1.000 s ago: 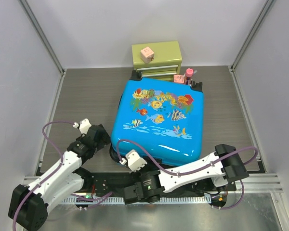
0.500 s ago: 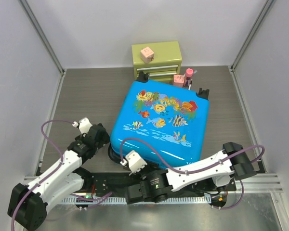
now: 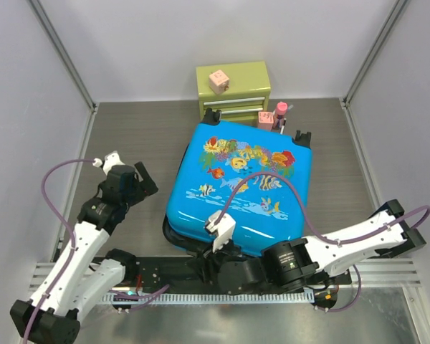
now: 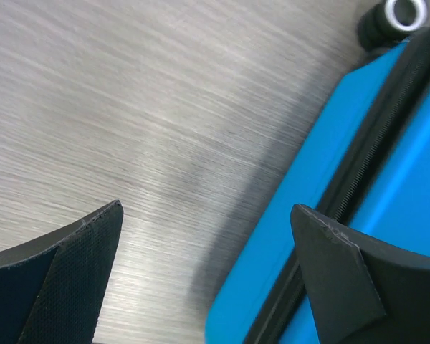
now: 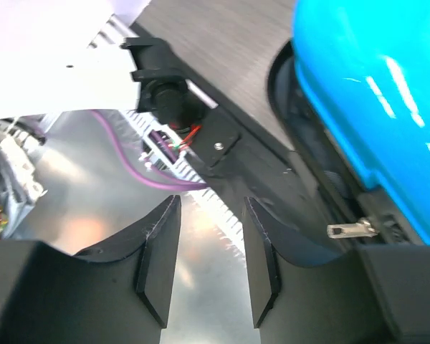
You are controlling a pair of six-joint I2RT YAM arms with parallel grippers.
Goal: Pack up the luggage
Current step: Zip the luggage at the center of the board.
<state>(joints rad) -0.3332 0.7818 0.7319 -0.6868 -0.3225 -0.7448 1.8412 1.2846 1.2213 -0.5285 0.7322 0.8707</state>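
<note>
Bright blue luggage [image 3: 236, 197] with multicoloured fish-and-coral print, black wheels [image 3: 212, 115], olive-green drawer chest [image 3: 236, 75], pale pink cube [image 3: 218, 80], what looks like a pink bottle [image 3: 280, 112], grey streaked tabletop [image 3: 129, 143], white-and-black left arm [image 3: 82, 240]

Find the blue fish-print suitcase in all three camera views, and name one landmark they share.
Top external: the luggage lies flat mid-picture, in front of the green drawer chest.
Left wrist: the luggage runs down the right side, blue shell with a black zip band.
Right wrist: the luggage fills the upper right corner, glossy blue.
Shared landmark: the grey wood-grain table beside it.
</note>
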